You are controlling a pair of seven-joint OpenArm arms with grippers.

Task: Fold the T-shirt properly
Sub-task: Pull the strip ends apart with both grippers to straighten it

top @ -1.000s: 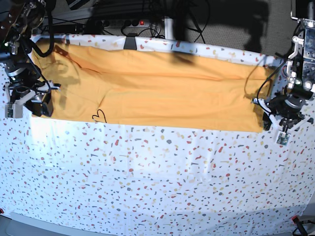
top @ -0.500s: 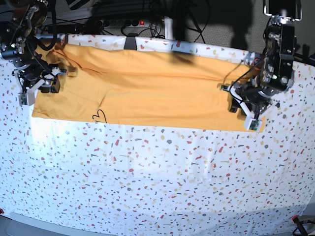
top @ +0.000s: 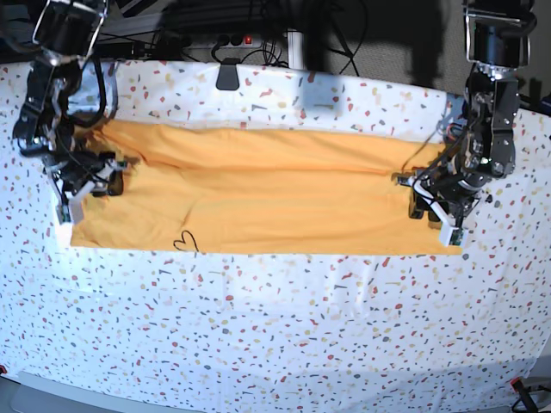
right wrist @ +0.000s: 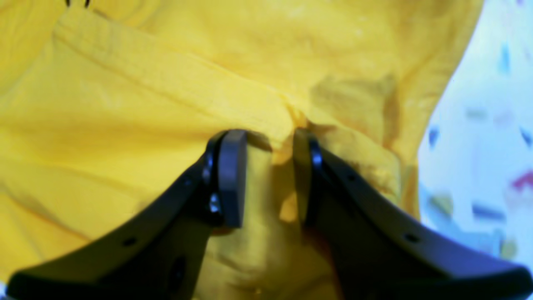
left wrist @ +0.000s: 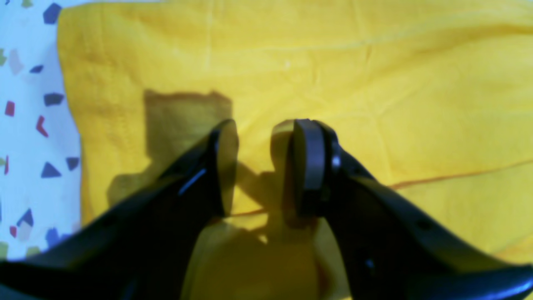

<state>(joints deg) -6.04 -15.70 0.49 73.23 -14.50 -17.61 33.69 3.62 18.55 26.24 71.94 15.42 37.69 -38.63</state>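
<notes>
Shirts: one T-shirt (top: 258, 194), orange-yellow, folded into a long band lying across the far half of the table (top: 275, 327).
Shirt position: one short end lies under the left tool, the other under the right tool; a long crease runs along its length.
Lettering: one small black looped mark (top: 183, 242) near the shirt's front edge, toward the right arm's end.
Tools: two, one at each short end of the shirt.
Left tool (left wrist: 260, 166): over the shirt beside its end edge; both fingers stand apart with yellow cloth showing in the gap. Whether cloth is pinched, I cannot tell.
Right tool (right wrist: 268, 177): held above a hemmed fold of the shirt; cloth shows between the two fingers, which stand apart.
Table cover: one white cloth with small coloured flecks, showing beside the shirt's edge in both wrist views.
Clips: one dark clip (top: 227, 76) on the table's far edge.
</notes>
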